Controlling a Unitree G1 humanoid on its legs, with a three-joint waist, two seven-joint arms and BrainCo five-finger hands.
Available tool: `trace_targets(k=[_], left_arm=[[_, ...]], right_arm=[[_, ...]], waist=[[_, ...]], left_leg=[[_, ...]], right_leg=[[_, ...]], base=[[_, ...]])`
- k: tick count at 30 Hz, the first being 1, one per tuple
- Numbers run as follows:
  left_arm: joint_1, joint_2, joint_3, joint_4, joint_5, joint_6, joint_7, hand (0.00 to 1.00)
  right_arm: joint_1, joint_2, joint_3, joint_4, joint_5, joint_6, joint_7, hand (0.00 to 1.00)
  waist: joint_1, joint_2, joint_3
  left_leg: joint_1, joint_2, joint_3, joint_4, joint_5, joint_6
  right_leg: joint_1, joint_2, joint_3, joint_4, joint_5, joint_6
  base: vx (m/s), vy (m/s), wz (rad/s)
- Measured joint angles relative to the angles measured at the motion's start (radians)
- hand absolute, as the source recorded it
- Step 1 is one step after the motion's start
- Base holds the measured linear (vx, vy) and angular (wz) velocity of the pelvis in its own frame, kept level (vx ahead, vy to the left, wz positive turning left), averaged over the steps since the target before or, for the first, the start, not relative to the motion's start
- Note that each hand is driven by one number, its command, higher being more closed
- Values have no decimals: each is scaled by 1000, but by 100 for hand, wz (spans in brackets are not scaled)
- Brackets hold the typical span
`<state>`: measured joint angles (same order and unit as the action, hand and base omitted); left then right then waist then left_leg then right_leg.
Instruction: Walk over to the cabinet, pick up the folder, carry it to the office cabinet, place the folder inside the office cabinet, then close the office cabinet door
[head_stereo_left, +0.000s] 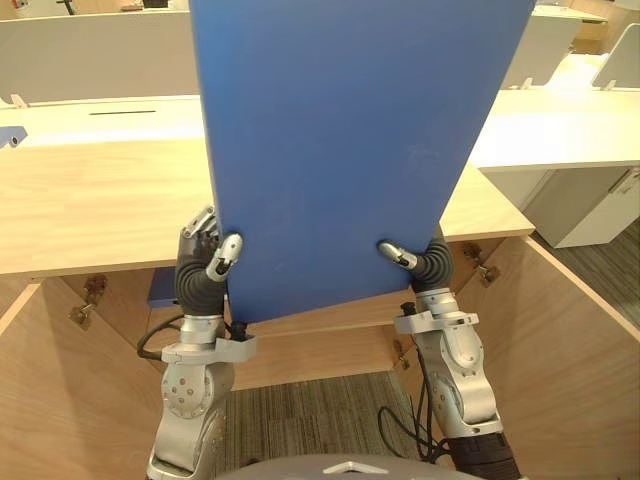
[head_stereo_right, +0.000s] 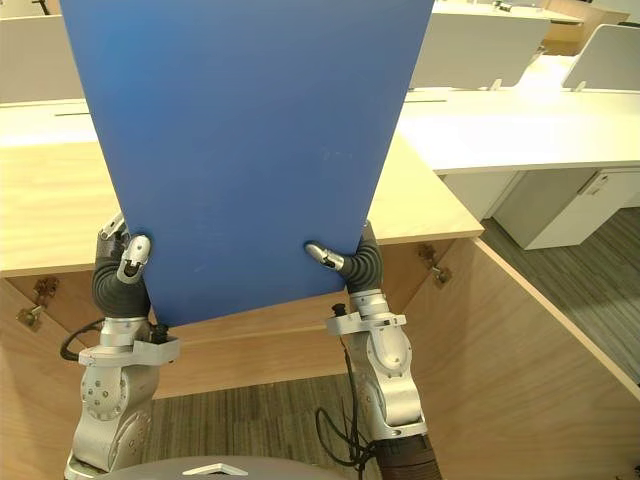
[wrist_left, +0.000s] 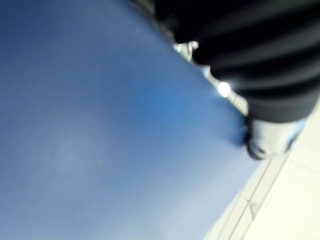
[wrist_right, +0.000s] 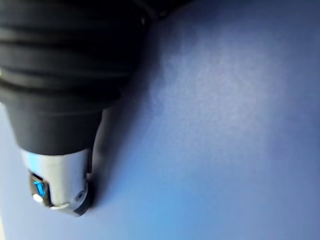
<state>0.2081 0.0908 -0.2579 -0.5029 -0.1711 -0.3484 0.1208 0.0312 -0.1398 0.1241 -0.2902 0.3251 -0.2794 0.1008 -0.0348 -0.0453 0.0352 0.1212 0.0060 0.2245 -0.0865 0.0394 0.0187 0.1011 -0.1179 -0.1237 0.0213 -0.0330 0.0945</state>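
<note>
Upright folder between left hand and right hand, cabinet below, desks probably behind

No writing, label, number or sign can be read; the folder shows a plain blue face.

White desks (one over a white drawer unit) stand on grey carpet.
</note>
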Motion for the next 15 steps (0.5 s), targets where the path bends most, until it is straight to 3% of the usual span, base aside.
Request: trace_targets(k=[15], left_arm=[[12,5,60,13,48,0,3,0]], right_arm=[[-5,15,16,33,-16,2,-3,100]], waist=[[1,-6,-3]], left_leg=[[-4,0,0,0,0,0]], right_leg=[[1,1,0,-6,5,0]], base=[[0,0,0]])
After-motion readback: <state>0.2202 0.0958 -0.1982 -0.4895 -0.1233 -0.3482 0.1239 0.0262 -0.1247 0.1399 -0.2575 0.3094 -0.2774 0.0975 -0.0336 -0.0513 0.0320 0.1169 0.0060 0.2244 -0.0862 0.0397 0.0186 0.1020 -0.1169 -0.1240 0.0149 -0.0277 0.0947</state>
